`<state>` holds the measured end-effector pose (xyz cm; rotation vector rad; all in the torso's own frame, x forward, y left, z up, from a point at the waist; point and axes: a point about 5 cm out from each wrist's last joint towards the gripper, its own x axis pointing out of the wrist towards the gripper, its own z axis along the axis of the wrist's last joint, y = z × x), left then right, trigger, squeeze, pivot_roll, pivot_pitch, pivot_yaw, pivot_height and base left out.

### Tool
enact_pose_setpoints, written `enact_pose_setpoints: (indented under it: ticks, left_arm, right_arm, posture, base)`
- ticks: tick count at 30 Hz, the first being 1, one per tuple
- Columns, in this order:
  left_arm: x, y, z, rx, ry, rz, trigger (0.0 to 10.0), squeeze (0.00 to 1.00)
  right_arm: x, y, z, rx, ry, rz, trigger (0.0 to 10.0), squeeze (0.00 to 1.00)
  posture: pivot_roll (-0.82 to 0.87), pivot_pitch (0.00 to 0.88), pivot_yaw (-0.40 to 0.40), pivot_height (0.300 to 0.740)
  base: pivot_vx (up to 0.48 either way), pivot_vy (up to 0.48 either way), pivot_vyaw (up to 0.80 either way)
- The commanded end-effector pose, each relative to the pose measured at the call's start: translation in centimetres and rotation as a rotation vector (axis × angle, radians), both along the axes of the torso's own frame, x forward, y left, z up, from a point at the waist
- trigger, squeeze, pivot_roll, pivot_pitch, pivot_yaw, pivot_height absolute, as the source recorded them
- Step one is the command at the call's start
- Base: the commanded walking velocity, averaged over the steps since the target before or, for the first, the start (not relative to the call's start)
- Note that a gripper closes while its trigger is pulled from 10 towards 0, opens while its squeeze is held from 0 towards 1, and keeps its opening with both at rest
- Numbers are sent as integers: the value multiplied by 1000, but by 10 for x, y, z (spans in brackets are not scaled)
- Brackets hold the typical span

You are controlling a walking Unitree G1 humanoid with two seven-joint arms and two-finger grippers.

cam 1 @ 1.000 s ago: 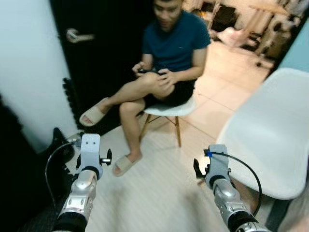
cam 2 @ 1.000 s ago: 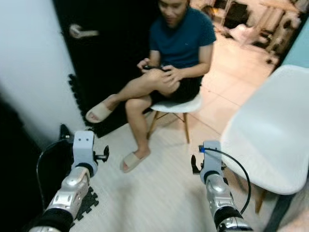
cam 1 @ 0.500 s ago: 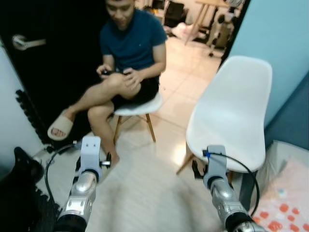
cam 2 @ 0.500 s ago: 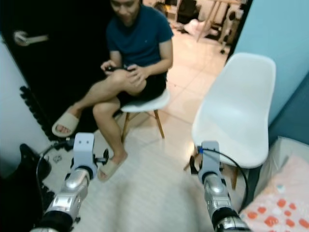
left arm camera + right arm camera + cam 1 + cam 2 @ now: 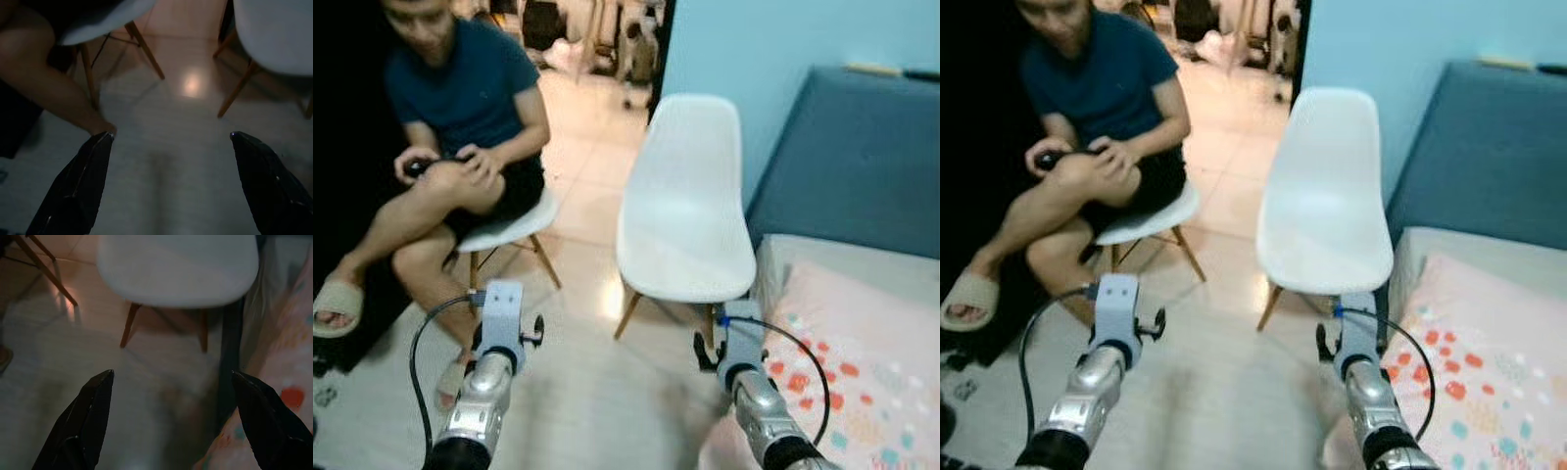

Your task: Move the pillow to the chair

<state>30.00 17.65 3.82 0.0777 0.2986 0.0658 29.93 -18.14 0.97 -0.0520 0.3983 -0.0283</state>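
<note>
Your left gripper and right gripper both released, fingers spread wide, holding nothing, low over floor before white chair. Chair seat bare. Pink patterned pillow just right of chair. Person seated left of chair, on second chair.

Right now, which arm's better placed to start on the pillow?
Right, probably. The right end effector hangs open beside the bed, where the spotted pillow lies. The left end effector, also open, is over bare floor near the seated person.
</note>
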Motion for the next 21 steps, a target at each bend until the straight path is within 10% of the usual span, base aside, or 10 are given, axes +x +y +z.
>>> enact_pose_setpoints:
  ticks: [1,9,21]
  left_arm:
    - [-3,0,-4,9,24,0,10000,0]
    - [-1,5,1,8,-3,28,10000,0]
    - [3,1,10,-40,-66,54,10000,0]
  right_arm:
    - [-1,-4,-1,-12,17,0,10000,0]
    - [1,3,0,27,13,50,10000,0]
    - [1,23,0,-16,13,238,10000,0]
  posture:
    - [-6,64,-7,740]
    - [1,61,-11,740]
    - [-7,62,-39,740]
  base:
    - [0,0,-800]
    - [0,0,-800]
    - [21,0,0]
